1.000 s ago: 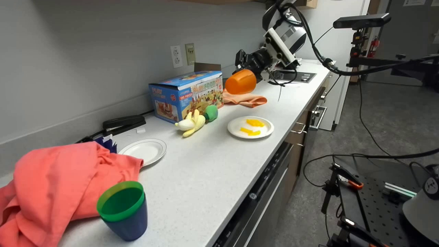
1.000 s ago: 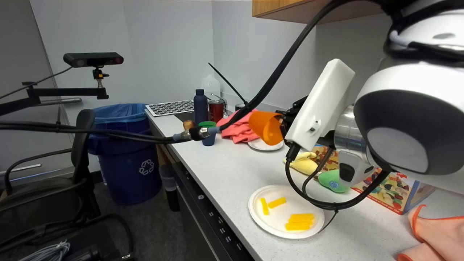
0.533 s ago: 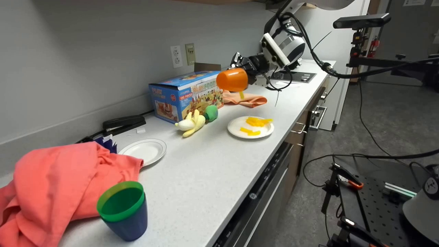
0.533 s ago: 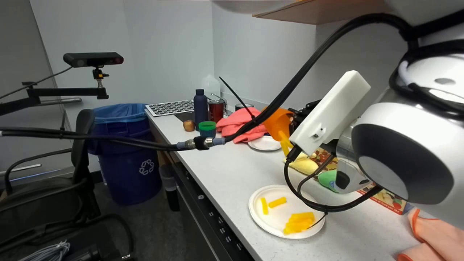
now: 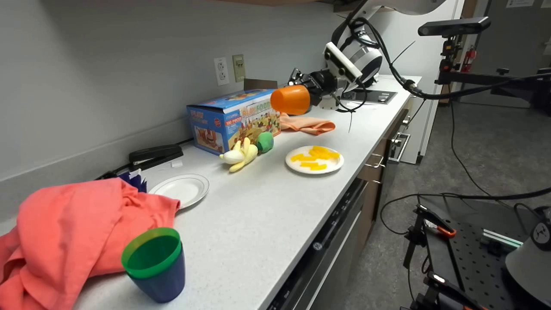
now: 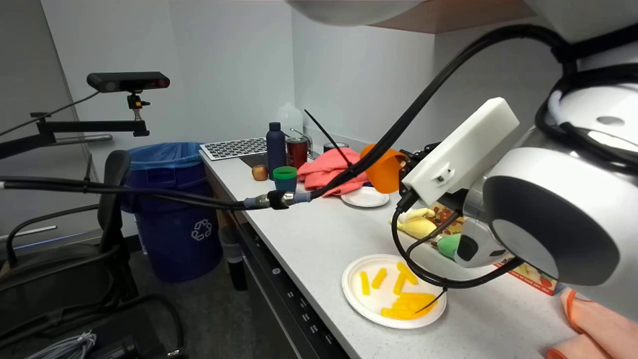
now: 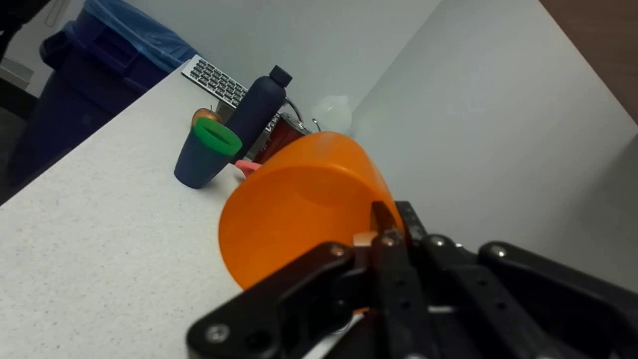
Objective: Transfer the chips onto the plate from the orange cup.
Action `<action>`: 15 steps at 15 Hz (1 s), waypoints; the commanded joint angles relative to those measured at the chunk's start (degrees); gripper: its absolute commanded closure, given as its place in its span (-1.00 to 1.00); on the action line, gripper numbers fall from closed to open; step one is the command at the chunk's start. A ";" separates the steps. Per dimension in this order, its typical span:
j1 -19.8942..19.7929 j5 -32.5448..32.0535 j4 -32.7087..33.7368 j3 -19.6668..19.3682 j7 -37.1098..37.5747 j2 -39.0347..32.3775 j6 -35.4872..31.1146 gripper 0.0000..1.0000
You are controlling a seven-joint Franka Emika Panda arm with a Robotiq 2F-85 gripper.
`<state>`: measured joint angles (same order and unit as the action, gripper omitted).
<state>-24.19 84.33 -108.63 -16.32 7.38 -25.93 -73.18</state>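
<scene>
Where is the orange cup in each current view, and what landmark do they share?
In an exterior view: orange cup, upper half, just right of center.
In an exterior view: orange cup, right of center, near mid-height.
In the wrist view: orange cup, middle of the picture.
Shared landmark: green-and-blue cup, left of the orange cup in all three views.

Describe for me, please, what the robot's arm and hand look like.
The arm has rounded white shells with dark grey panels and a silver metallic section. A white, block-shaped housing is fitted near its end. Thick black cables run off the arm, and thinner black loops hang below. The hand is black, with jointed links and small silvery screws.
</scene>
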 commanded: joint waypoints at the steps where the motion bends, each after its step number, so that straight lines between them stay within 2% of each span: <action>1: 3.65 -7.76 1.27 -1.88 1.67 1.92 -4.88 0.98; 8: 10.90 -22.24 -1.38 0.05 0.43 8.71 -19.62 0.98; 15: 18.18 -40.71 -5.31 4.78 2.35 15.79 -32.01 0.98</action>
<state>-8.14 50.64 -110.80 -13.01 8.26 -14.44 -100.23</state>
